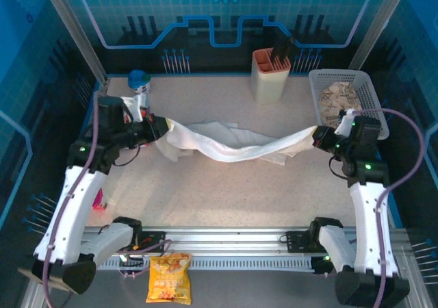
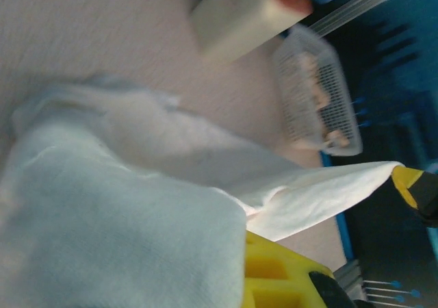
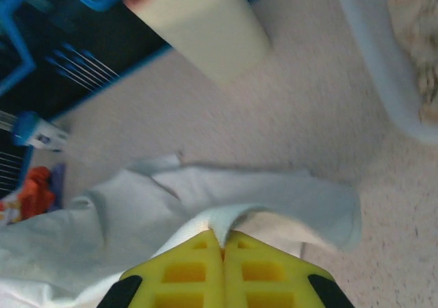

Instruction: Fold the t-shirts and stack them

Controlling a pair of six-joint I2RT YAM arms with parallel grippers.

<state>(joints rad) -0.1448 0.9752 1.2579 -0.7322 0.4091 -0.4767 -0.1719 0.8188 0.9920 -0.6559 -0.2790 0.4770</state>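
Top external view: a white t-shirt (image 1: 233, 146) is held stretched over the speckled table (image 1: 239, 198), just in front of the cream tub (image 1: 268, 75) that stands at the back edge. The left fingers (image 1: 160, 127), to the left of the tub, are closed on one bunched end. The right fingers (image 1: 319, 137), to its right, are pinched shut on the other end. The cloth sags in soft folds at the middle; whether the lowest fold touches the table cannot be told. A broad bare stretch of table is left in front of the tub, down to the metal rail (image 1: 226, 239) at the near edge. A white mesh basket (image 1: 345, 92) is set just right of the tub, close to the right fingers, and a blue-capped bottle (image 1: 139, 82) stands well to its left. A yellow snack bag (image 1: 169, 278) lies beyond the rail. In the right wrist view the right fingers are seen as yellow gridded blocks pressed together on a hemmed edge of fabric. In the left wrist view a fine weave is shown, with cloth draped over a yellow finger and the far end clamped at a yellow-and-black tip.
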